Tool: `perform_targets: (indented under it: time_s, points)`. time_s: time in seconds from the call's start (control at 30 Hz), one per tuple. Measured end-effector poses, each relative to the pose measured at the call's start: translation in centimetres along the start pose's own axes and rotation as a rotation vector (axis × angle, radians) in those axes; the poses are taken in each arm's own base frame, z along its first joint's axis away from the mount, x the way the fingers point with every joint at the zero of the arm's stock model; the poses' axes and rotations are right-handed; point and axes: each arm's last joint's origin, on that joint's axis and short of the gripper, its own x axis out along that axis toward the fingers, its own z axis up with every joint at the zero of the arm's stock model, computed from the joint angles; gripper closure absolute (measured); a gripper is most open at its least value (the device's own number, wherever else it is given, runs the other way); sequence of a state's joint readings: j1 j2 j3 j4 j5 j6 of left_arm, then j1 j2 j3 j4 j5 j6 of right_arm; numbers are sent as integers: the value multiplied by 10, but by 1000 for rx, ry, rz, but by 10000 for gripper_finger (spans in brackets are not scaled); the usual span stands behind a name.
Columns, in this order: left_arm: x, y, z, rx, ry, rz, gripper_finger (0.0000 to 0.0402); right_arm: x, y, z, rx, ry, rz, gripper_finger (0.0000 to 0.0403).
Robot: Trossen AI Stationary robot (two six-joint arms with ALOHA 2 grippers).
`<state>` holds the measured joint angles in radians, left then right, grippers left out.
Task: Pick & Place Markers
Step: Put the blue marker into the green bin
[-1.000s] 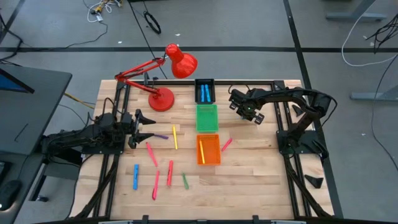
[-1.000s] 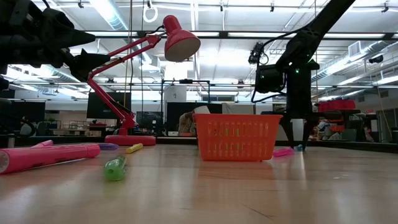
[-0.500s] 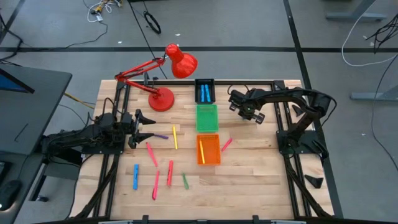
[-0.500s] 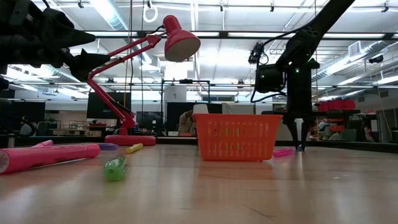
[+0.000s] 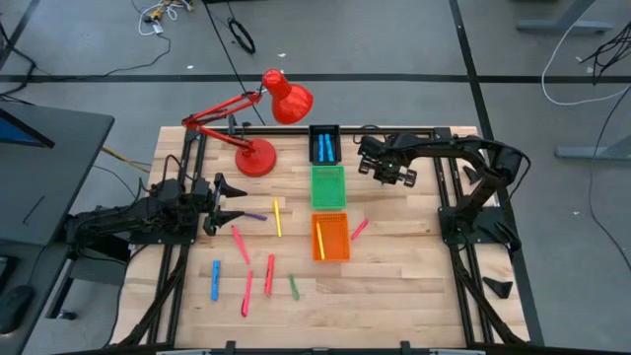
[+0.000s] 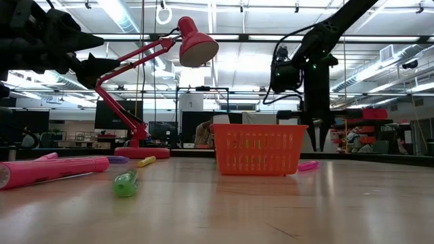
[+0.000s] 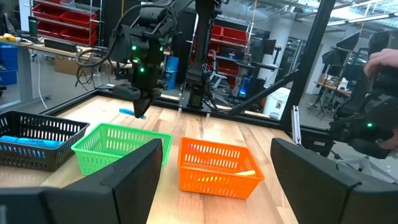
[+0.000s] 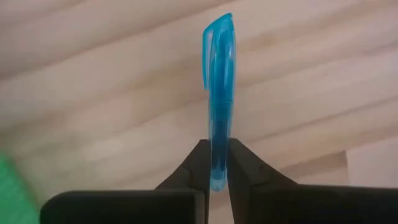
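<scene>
My right gripper (image 5: 383, 172) hangs above the table to the right of the green tray (image 5: 328, 185), shut on a blue marker (image 8: 219, 93). My left gripper (image 5: 229, 202) waits open at the table's left, beside a purple marker (image 5: 256, 216). Loose markers lie flat on the wood: yellow (image 5: 277, 218), pink (image 5: 240, 244), blue (image 5: 215, 280), green (image 5: 293, 287) and a pink one (image 5: 359, 229) right of the orange tray (image 5: 331, 238). The black tray (image 5: 324, 144) holds blue markers. My right gripper pinches the blue marker by one end (image 8: 217, 169) between its two fingers (image 8: 194, 167). The rest of the marker sticks out past the fingertips. The fingers come from above, and the marker (image 7: 127, 112) is lifted clear of the table.
A red desk lamp (image 5: 258, 156) stands at the far left, its head (image 5: 287, 97) reaching over the far edge. The three trays sit in a row down the middle. Bare wood lies at the near right.
My right gripper has risen and gone toward the table's far left, toward the black tray, carrying the blue marker clear of the table.
</scene>
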<state>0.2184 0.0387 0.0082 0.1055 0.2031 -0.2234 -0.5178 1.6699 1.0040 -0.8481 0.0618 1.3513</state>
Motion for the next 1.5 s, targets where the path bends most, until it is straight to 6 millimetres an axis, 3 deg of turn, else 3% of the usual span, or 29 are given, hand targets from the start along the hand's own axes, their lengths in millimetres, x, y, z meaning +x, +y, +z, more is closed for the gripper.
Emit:
perform_targets:
  time_s: [0.53,0.9,1.33,1.5]
  points:
    - [0,0,0,0,0,0,94,-51,18,-12,-265,37,-19,374]
    - [0,0,0,0,0,0,94,-84,24,-12,-308,42,-25,374]
    - [0,0,0,0,0,0,94,-89,32,-40,-208,59,25,374]
    - [0,0,0,0,0,0,94,-86,43,-52,-200,63,27,374]
